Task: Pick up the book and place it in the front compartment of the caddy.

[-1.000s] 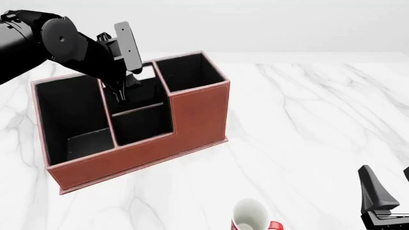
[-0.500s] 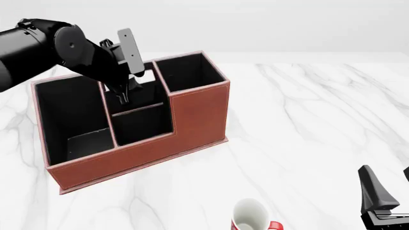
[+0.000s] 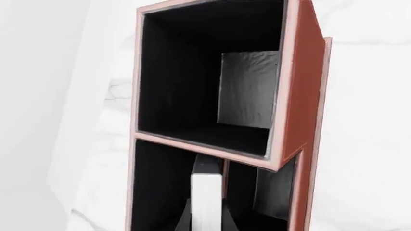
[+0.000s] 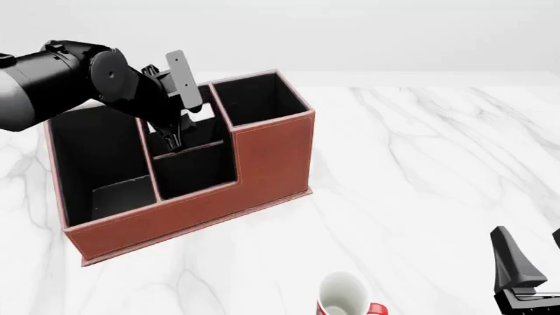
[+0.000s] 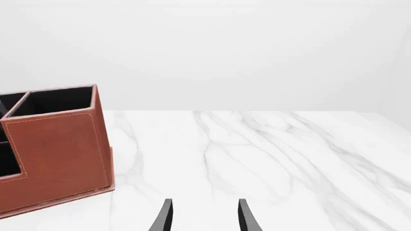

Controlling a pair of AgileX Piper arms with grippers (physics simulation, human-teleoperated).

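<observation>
The reddish-brown caddy (image 4: 271,157) stands at the left of the marble table. My left gripper (image 4: 175,136) reaches down into its divided middle pair and is shut on the book (image 3: 207,197). In the left wrist view the book shows edge-on, with white page edges between my dark fingers (image 3: 183,219). The book sits over the back compartment (image 3: 157,192), close beside the low cross divider (image 3: 224,167). In the front view that compartment (image 4: 206,126) is the full-height cell, and the book is hidden by my gripper. My right gripper (image 5: 205,216) is open and empty, low at the near right (image 4: 534,262).
A white-and-red mug (image 4: 345,295) stands near the front edge, right of the caddy. The caddy's large wide cell (image 4: 96,157), low-walled cell (image 4: 197,170) and square end cell (image 4: 258,98) are open-topped with black lining.
My left gripper has moved down and slightly right with the book, deeper into the caddy's middle pair. The right arm has not moved.
</observation>
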